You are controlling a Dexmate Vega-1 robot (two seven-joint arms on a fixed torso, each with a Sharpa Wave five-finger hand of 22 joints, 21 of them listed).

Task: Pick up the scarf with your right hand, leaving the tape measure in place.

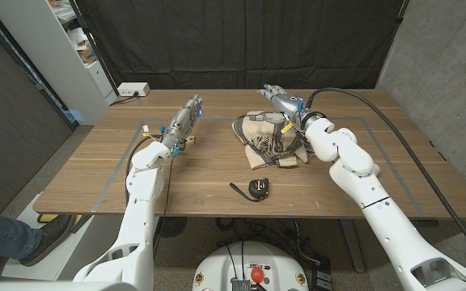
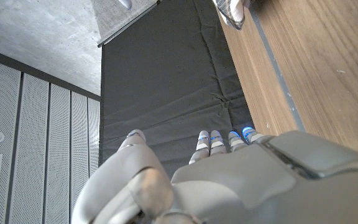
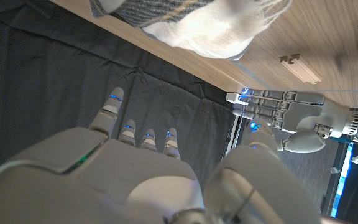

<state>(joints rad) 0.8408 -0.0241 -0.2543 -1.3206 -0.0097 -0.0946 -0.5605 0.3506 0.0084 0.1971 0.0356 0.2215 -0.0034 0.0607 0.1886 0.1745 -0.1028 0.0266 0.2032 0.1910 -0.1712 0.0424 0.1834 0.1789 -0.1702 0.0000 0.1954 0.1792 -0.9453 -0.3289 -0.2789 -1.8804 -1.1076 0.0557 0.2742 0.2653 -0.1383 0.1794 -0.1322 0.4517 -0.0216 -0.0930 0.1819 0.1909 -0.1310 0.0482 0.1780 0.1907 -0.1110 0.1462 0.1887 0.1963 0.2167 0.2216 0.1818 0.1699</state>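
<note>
Over the middle of the wooden table (image 1: 209, 174), toward its far side, lies the beige scarf with dark stripes and fringed ends (image 1: 261, 139), bunched into a loose heap. The right hand (image 1: 283, 101) hovers at the far right edge of that heap, fingers stretched out toward the black curtain (image 1: 249, 40) behind the table. From the right wrist view the right hand's fingers (image 3: 124, 127) reach out straight and a little apart, nothing between them, so it is open and empty, and the pale scarf (image 3: 197, 25) sits on the wood beyond them, untouched.

Nearer the robot, just in front of the scarf and apart from it, rests the small black and yellow tape measure (image 1: 257, 187), its black wrist strap lying out on the left.

The left hand (image 1: 183, 123) is off to the left of the scarf, well apart from it, fingers extended toward the far edge of the table. The left wrist view shows its fingers (image 2: 211, 142) straight and close together, holding nothing. The same hand (image 3: 291, 115) turns up in the right wrist view as well, standing on its edge beside the table top.

A white power strip (image 1: 133, 90) sits at the far left corner of the table.
</note>
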